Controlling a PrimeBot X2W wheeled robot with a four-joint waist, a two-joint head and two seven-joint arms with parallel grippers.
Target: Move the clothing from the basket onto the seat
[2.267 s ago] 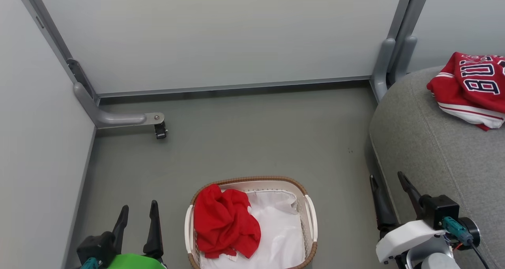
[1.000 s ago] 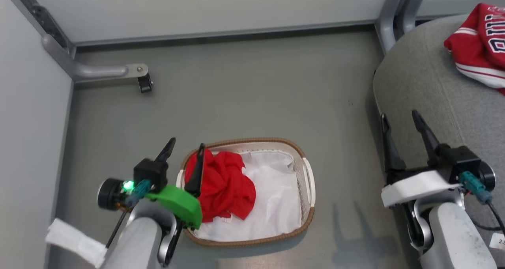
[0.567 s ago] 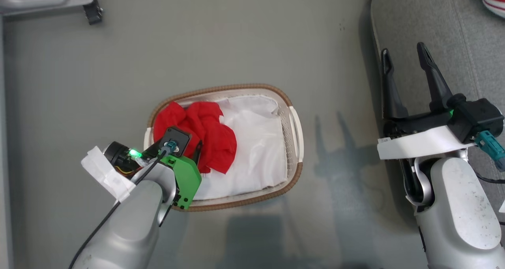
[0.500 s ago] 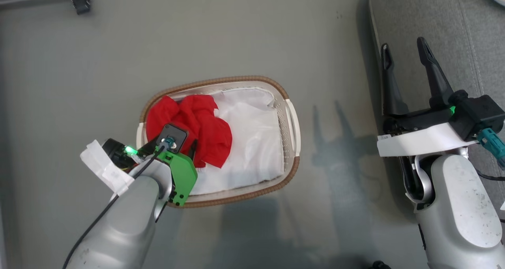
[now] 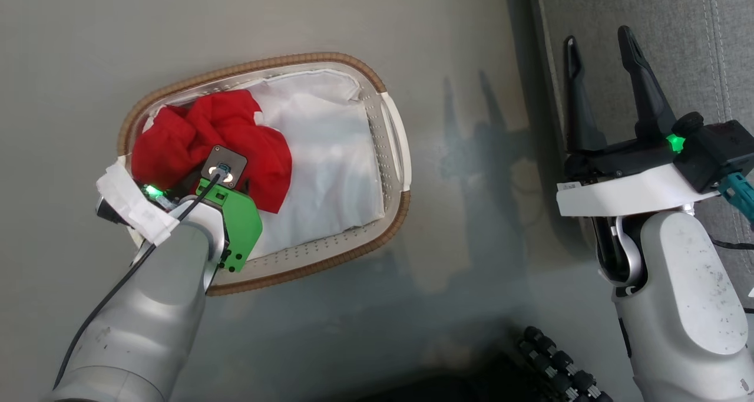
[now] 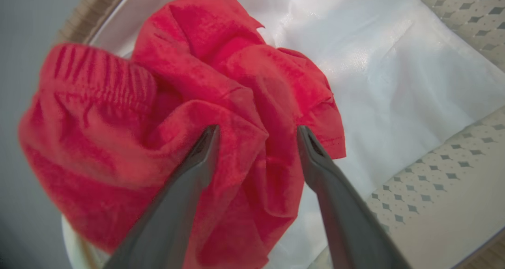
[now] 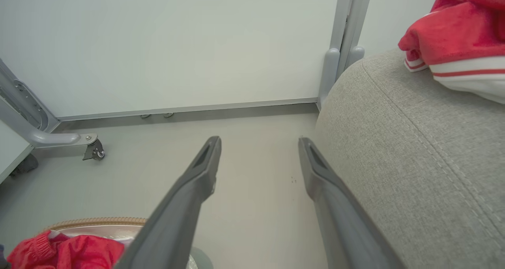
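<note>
The left gripper is seen with its jaws spread wide and nothing clamped. A raised fold of the plain red garment lies between the two fingertips, which are set down at the cloth (actual contact cannot be judged). The garment is bunched directly under and ahead of this gripper, inside the basket. A white sheet is spread over the basket bottom just to the gripper's right. The right gripper is likewise held wide apart and empty above the floor, with the edge of the seat just beside its right finger. Against the picture of half a second ago, the whole head view has shifted, so the camera has been moved. Within it, the left wrist has been lowered further over the garment, while both jaws are as wide as before and the right gripper by the seat has also moved and is lower. In the head view the left fingers are covered by the wrist and its green housing, whereas their tips at the cloth are given by the left wrist view. In the right wrist view the jersey is shown lying on the seat, far beyond the right gripper and to its right.
</note>
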